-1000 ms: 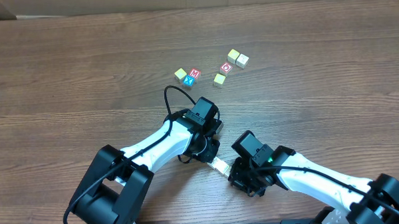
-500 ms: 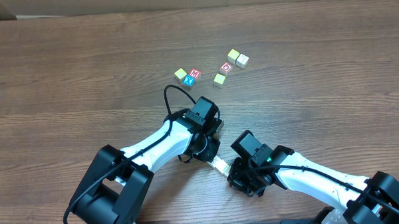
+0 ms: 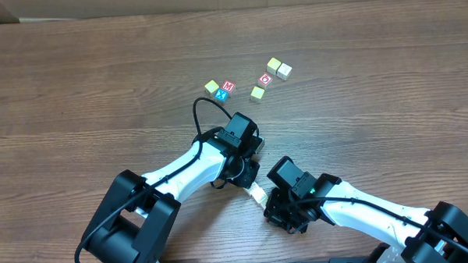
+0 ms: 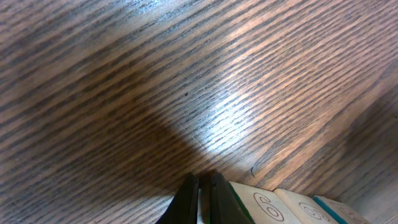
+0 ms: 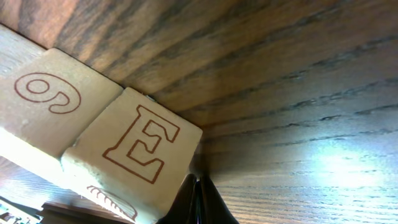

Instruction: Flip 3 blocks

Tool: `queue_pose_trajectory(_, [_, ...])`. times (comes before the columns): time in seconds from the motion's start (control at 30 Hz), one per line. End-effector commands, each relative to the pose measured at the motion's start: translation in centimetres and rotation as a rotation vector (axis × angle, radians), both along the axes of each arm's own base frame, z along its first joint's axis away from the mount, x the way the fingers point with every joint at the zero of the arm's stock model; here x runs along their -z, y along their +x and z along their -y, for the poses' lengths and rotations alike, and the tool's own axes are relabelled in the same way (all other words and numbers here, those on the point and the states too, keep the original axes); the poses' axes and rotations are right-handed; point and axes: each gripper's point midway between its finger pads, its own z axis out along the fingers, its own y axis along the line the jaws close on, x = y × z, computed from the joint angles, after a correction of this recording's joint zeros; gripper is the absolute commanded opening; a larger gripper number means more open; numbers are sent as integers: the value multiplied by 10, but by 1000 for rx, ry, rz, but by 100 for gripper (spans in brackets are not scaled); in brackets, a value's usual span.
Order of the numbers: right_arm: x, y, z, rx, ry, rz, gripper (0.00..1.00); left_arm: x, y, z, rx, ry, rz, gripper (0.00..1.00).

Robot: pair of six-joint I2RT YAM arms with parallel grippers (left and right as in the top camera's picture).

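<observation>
My left gripper (image 4: 199, 185) has its jaws together, tips just beside the "6" block (image 4: 267, 202). The row of blocks (image 3: 257, 195) lies on the table (image 3: 99, 74) between both arms. My right gripper (image 5: 198, 186), also pinched closed, sits against the "E" block (image 5: 140, 146).

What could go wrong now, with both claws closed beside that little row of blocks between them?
1. The row of blocks lies between the shut left gripper and the shut right gripper. An uneven push might buckle and scatter the row instead of flipping it.
2. The right gripper's thin tips sit at a corner of the E block, so they could slip off it.
3. The two grippers are close together and might bump.
</observation>
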Motion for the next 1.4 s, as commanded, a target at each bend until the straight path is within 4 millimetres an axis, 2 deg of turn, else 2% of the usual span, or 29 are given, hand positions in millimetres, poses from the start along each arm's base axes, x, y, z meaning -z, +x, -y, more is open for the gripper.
queue_pose_trajectory(0.0, [2,-1,-2,0,-3,-4,4,29,-8,-21,30,115,-14,4])
queue_pose_trajectory(1.37, [-3,-10,-18,-17,41,-15,4,28,0,-14,104,87,37,4])
